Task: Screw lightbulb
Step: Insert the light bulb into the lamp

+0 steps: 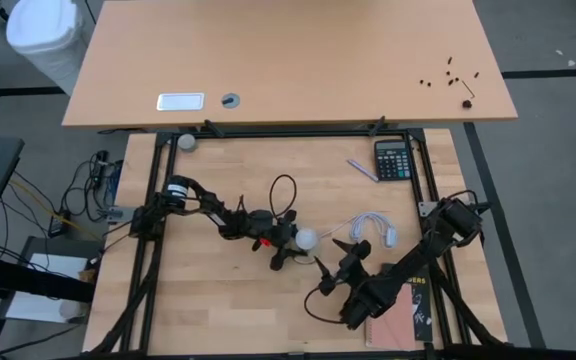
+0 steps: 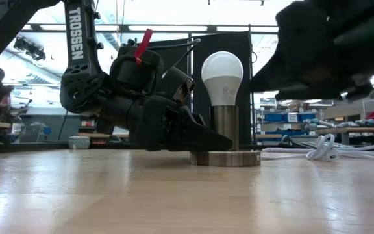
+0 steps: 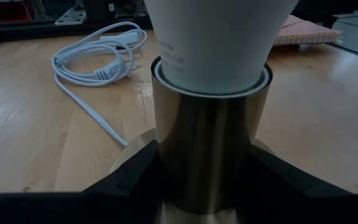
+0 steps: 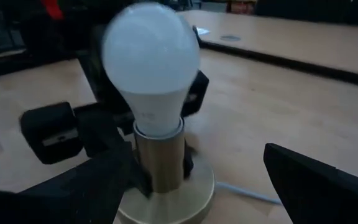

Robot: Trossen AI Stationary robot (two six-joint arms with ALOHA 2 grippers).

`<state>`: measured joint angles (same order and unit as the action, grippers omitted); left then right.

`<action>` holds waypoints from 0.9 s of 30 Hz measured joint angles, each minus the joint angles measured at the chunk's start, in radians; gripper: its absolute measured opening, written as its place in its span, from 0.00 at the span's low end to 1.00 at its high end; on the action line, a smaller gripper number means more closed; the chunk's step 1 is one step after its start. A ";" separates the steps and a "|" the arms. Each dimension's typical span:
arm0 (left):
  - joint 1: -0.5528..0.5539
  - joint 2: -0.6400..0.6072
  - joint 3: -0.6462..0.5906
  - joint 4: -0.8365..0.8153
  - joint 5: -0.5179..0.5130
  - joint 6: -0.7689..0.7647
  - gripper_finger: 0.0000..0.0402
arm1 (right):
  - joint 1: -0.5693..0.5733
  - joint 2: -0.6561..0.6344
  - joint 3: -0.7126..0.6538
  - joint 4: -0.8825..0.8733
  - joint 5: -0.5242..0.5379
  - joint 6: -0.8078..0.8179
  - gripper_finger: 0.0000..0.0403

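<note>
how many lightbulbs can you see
1: the lightbulb stands upright in the brass socket mid-table, with the left pincer closed on the socket's stem. The small white ball at the table's far edge isn't identifiable.

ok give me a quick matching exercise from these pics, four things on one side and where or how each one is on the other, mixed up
Things:
1. lightbulb
2. left gripper
3. right gripper
4. calculator

Places or states:
A. open, just clear of the bulb
B. at the table's far edge, right side
C. upright in the metal socket
D. fingers on either side of the socket's stem

Pairs: 1-C, 2-D, 3-A, 4-B
</note>
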<state>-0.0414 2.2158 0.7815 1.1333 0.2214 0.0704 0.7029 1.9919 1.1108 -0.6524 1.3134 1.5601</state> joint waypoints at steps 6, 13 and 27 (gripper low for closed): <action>-0.007 0.000 0.000 -0.003 0.003 0.015 0.49 | -0.049 0.000 -0.021 0.132 -0.030 -0.096 0.93; -0.007 0.000 0.000 -0.007 0.008 0.017 0.49 | -0.121 0.000 -0.021 0.453 -0.086 -0.617 0.93; -0.007 0.000 0.000 -0.008 0.027 0.013 0.49 | -0.140 -0.052 -0.132 0.577 -0.275 -0.847 0.93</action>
<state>-0.0486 2.2154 0.7818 1.1255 0.2481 0.0831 0.5626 1.9401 0.9786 -0.0753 1.0381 0.7132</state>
